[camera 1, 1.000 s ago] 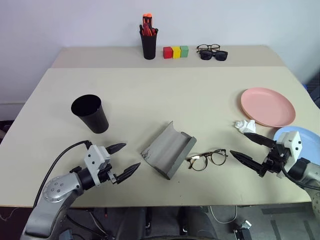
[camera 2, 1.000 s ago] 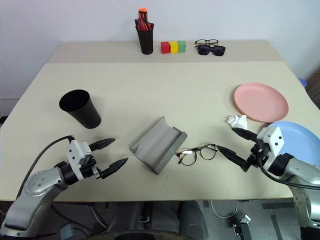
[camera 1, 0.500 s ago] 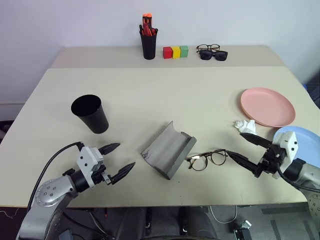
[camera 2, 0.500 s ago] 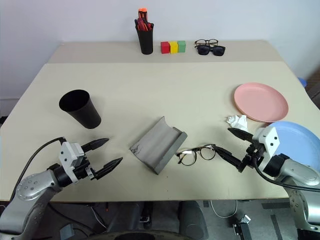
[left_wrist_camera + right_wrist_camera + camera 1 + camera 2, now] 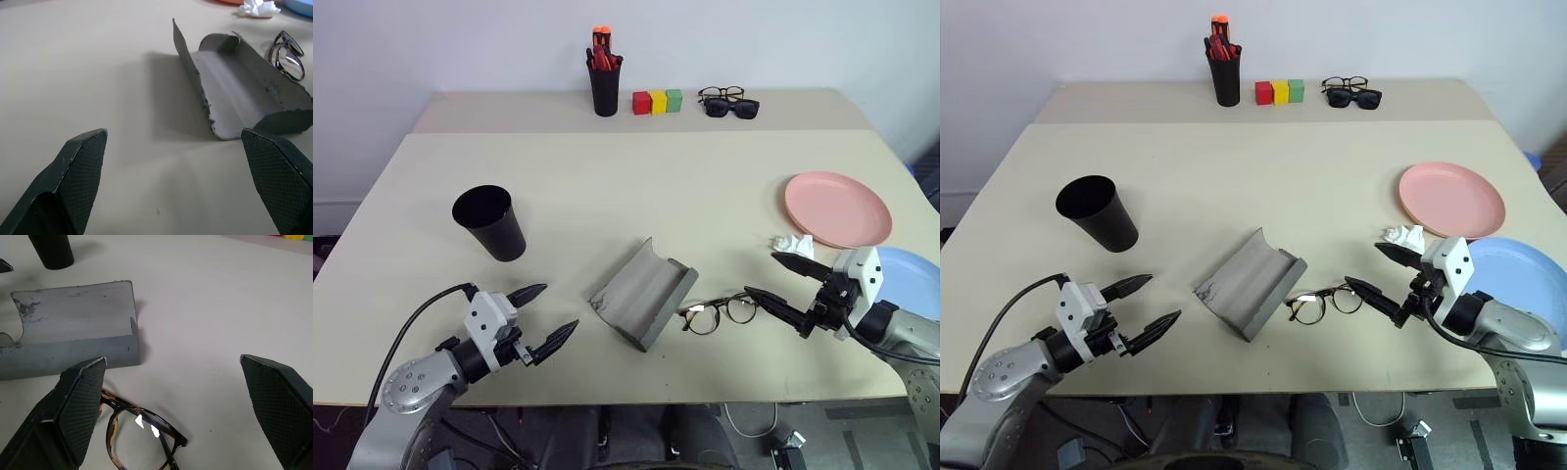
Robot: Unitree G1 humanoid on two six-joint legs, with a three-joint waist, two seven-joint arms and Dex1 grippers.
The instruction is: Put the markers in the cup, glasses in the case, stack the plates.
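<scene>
right fingers (image 5: 1415, 262) spread, next to glasses (image 5: 1326, 300), ready to grab | left fingers (image 5: 1128, 286) spread, empty | case (image 5: 1250, 281) lies open on worktop (image 5: 1263, 176), waiting

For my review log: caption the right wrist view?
Open right pincer near thin-rimmed tortoiseshell glasses beside open grey felt case.

1. The left end effector (image 5: 540, 317) sits low at the robot's left, its two black fingers spread wide with nothing between them, pointing forward and toward the right, roughly level.
2. The right end effector (image 5: 783, 286) reaches in from the robot's right, fingers likewise spread wide and empty, pointing forward and leftward, tilted slightly down.
</scene>
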